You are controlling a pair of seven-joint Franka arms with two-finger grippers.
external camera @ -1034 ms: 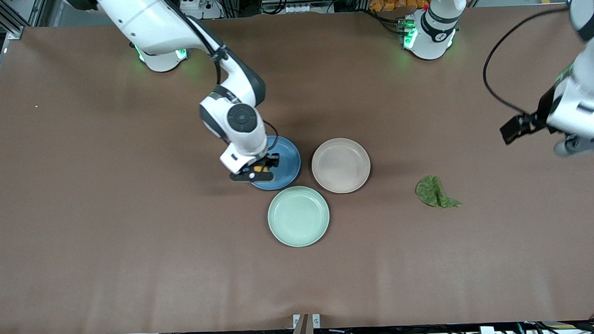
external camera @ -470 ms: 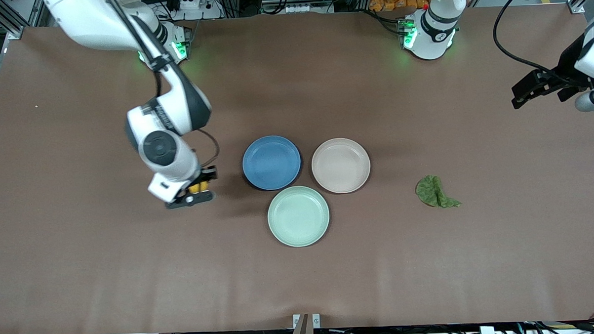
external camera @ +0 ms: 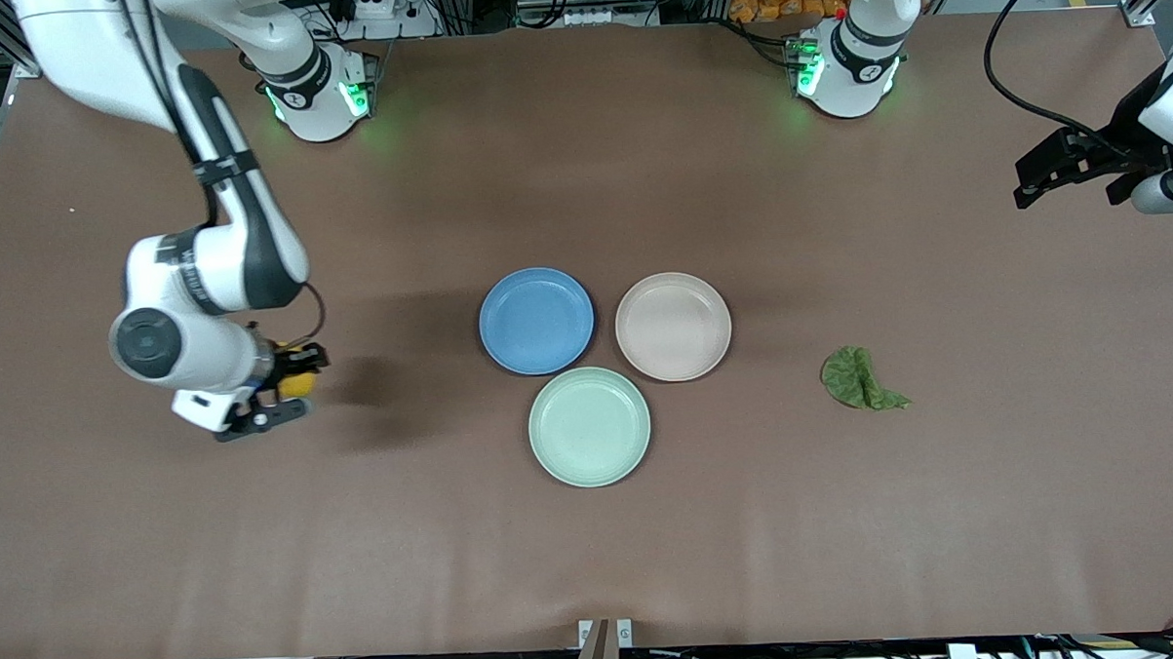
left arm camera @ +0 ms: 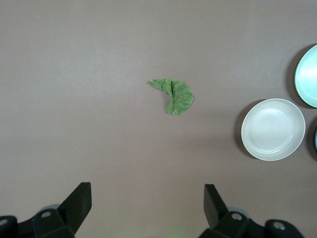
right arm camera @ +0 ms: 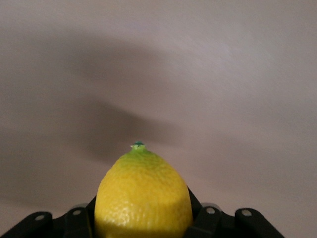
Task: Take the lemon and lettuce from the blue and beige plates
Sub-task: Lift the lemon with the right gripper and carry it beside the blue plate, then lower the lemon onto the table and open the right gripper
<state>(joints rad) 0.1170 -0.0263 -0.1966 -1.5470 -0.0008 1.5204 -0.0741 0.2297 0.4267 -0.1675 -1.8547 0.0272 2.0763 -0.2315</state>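
Over bare table, right end effector [external camera: 291,384] grips lemon [external camera: 299,381].

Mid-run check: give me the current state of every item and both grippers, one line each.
lemon: held in the air, off the plates.
right gripper: shut on the lemon, over bare table toward the right arm's end.
left gripper: open, empty, raised, waiting.
lettuce: lying on the table.
blue plate: empty.
beige plate: empty.
mint-green plate: empty.

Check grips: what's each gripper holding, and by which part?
Right gripper holds the lemon by its sides, tip pointing outward. Left gripper is open and holds nothing.
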